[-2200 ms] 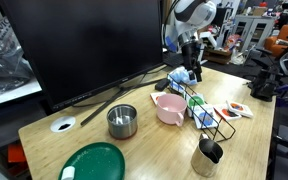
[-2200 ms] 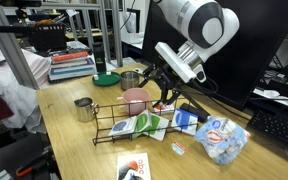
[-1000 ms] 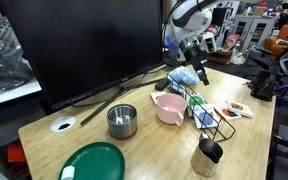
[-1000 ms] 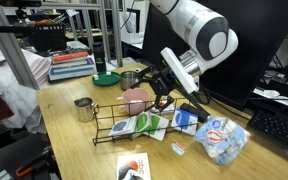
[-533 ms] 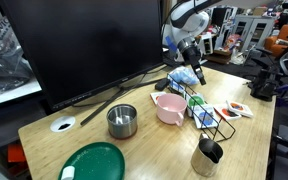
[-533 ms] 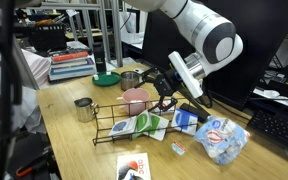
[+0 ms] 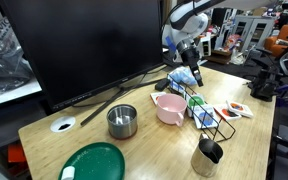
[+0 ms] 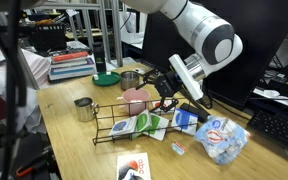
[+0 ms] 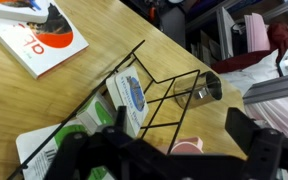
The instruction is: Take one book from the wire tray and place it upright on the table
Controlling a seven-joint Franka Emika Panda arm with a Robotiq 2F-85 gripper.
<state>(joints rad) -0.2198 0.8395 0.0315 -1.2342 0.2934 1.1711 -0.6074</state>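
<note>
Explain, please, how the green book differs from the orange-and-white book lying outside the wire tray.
Colour: the green book has a bright green cover, while the orange-and-white book is mostly white with orange print.
Pose: the green book leans tilted, and the orange-and-white book lies flat.
Place: the green book sits in the wire tray, whereas the orange-and-white book rests directly on the table.
Both are thin books.

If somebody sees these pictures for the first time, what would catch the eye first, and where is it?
The big white robot arm hangs from the top over the black wire tray on the light wooden table. In the tray a bright green book leans between the dividers. A pink bowl stands just behind the tray, and in an exterior view a huge dark monitor fills the back of the table.
</note>
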